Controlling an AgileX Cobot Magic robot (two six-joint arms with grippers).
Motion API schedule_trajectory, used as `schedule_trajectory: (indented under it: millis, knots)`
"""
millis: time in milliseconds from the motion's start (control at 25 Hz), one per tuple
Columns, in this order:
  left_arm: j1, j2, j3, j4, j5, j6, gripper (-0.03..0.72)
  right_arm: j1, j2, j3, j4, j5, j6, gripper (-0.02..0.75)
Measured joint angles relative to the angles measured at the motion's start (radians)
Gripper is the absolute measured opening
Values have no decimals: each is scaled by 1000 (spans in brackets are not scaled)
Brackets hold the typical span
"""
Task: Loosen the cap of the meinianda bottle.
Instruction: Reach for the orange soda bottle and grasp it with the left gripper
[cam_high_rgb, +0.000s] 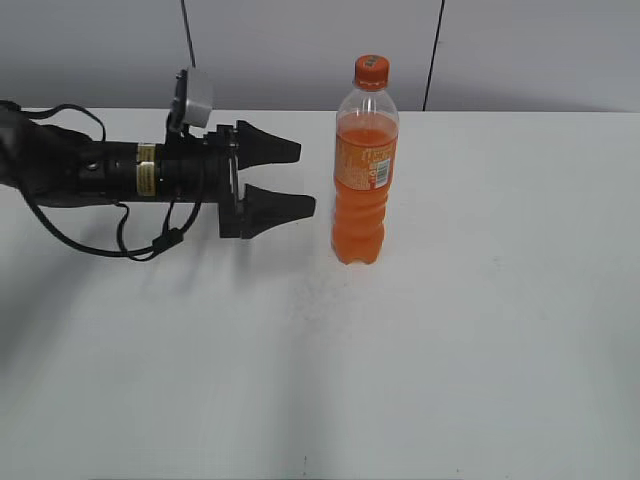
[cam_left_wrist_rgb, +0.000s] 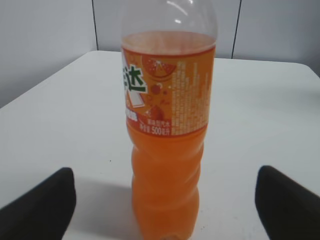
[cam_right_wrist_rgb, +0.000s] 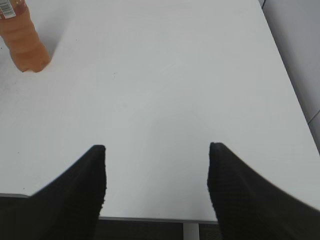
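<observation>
One bottle (cam_high_rgb: 365, 170) stands upright in the upper middle of the outside view, on a white table (cam_high_rgb: 480, 330), with its orange cap (cam_high_rgb: 371, 69) on top. The left gripper (cam_high_rgb: 300, 178) lies sideways at the left, near the bottle but not touching it, jaws spread and empty. From the left wrist, the bottle fills the middle, with a black finger (cam_left_wrist_rgb: 40, 207) in each bottom corner. From the right wrist, the bottle sits in the upper left corner, far from the right gripper (cam_right_wrist_rgb: 156, 150), whose jaws are apart and empty.

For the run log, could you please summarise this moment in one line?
left gripper: open, beside meinianda bottle, not touching | right gripper: open, empty | cap: on bottle
</observation>
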Motion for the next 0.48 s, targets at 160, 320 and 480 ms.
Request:
schedule_trajectory:
  millis: [160, 320, 480]
  knots:
    - [-34, 61, -96, -1, 1, -38, 640, 0, 0, 0, 0, 0, 0, 480]
    - [-67, 109, -176, -2, 0, -79, 618, 0, 0, 0, 0, 0, 0, 480]
    - [-93, 144, -223, -4, 0, -110, 594, 0, 0, 0, 0, 0, 0, 480]
